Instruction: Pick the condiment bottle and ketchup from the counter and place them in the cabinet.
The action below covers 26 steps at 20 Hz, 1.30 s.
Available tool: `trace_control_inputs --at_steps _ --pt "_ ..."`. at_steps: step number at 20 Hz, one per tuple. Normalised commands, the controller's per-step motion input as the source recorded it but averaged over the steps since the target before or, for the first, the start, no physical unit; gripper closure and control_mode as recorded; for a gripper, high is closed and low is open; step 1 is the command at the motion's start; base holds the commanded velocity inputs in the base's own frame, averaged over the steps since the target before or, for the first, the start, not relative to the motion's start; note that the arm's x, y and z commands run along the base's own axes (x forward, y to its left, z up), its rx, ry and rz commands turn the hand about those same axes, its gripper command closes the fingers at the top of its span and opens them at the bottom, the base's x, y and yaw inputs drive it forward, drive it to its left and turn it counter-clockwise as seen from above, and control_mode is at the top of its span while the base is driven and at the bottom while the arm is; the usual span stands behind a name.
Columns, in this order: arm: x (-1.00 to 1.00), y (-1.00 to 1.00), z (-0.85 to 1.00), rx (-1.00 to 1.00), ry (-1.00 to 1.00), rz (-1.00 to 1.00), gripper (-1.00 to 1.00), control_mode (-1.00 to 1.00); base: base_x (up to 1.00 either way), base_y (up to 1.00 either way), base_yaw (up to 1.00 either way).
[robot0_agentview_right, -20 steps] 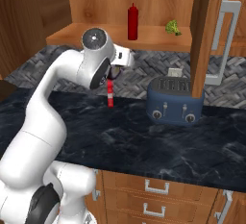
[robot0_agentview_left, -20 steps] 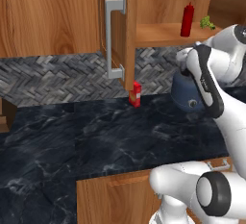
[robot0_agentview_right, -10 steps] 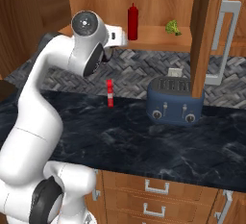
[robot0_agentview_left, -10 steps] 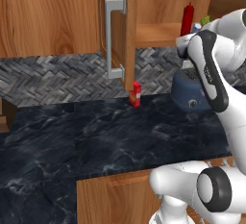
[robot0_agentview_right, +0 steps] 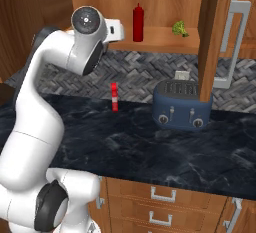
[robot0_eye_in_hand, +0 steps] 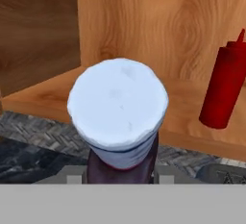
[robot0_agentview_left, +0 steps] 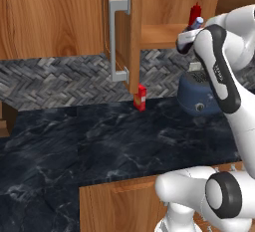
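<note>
My gripper (robot0_eye_in_hand: pixel 119 172) is shut on the condiment bottle (robot0_eye_in_hand: pixel 117 107). Its dark purple body sits between the jaws and its pale round end faces the camera. In the left base view the gripper (robot0_agentview_left: pixel 191 29) is raised to the front edge of the open cabinet's shelf (robot0_agentview_left: pixel 159 34), with the bottle's pale end (robot0_agentview_left: pixel 196 23) poking out. The ketchup (robot0_agentview_right: pixel 138 23) stands upright on that shelf (robot0_agentview_right: pixel 160 39), in the hand view to the right of and beyond the held bottle as a red bottle (robot0_eye_in_hand: pixel 226 88). The black counter (robot0_agentview_right: pixel 150 147) lies below.
A navy toaster (robot0_agentview_right: pixel 182 109) stands on the counter under the shelf. A small red carton (robot0_agentview_left: pixel 140 98) stands by the backsplash. A green vegetable (robot0_agentview_right: pixel 179 28) lies on the shelf's right part. The open cabinet door (robot0_agentview_right: pixel 212 37) juts out over the toaster. Drawers (robot0_agentview_right: pixel 162 194) front the counter.
The arm has lifted the hand and the held bottle from toaster height up to the level of the cabinet shelf, closer to the ketchup. The grip stayed shut.
</note>
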Motion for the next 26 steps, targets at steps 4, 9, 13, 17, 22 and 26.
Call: trace_control_inputs --at_steps 4,9,13,17,22,26 --pt "0.09 0.29 0.0 0.0 -0.02 0.08 1.0 -1.0 0.0 0.0 0.0" --pt "0.11 0.09 0.0 -0.06 -0.01 0.07 1.0 -1.0 0.0 0.0 0.0" --pt "0.27 0.0 0.0 -0.08 0.0 0.04 1.0 -1.0 0.0 0.0 0.0" --pt "0.34 0.0 0.0 -0.04 0.0 0.0 1.0 -1.0 0.0 0.0 0.0" --pt "0.39 0.0 0.03 0.0 0.0 0.0 1.0 -1.0 0.0 0.0 0.0" --pt "0.4 0.0 0.0 0.0 0.0 0.0 1.0 -1.0 0.0 0.0 0.0"
